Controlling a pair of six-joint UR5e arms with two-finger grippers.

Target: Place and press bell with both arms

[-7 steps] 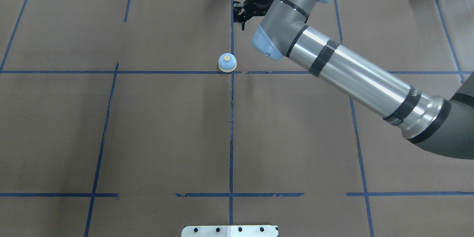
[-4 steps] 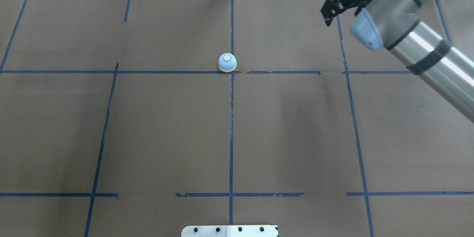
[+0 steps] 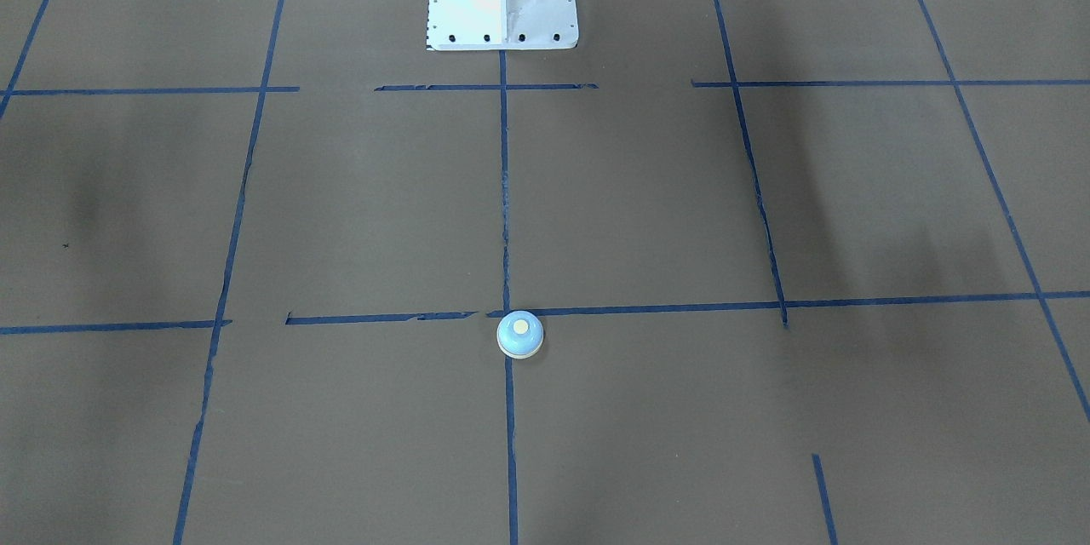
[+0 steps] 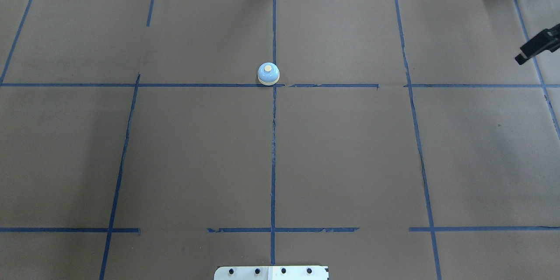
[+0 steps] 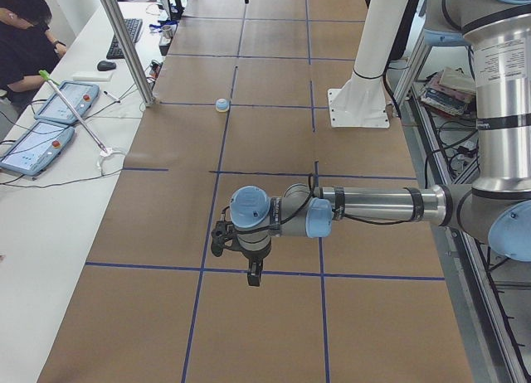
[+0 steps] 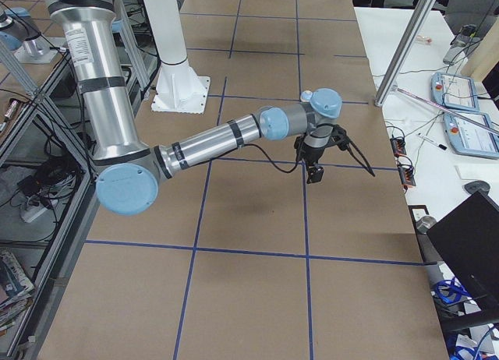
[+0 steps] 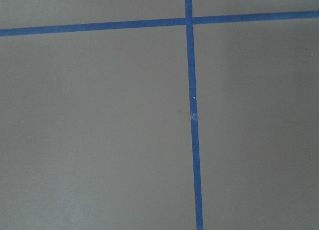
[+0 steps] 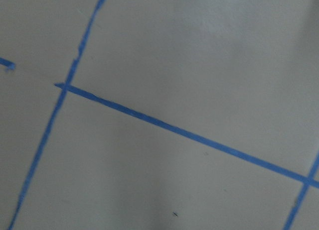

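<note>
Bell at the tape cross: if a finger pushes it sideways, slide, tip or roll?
The bell sits on a wide flat cream rim under a low dome: it likely slides and is unlikely to tip or roll. The smooth rounded dome probably slips in a pinch. It is small, so probably light.

Brown paper table cover (image 8: 199, 51), viewed obliquely, crossed by a long diagonal blue tape strip (image 8: 184, 133) that meets a second strip (image 8: 37, 150) at upper left and a third (image 8: 299, 200) at lower right.

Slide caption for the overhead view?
Bell upright by the central tape crossing; right gripper far off at the right edge.
</note>
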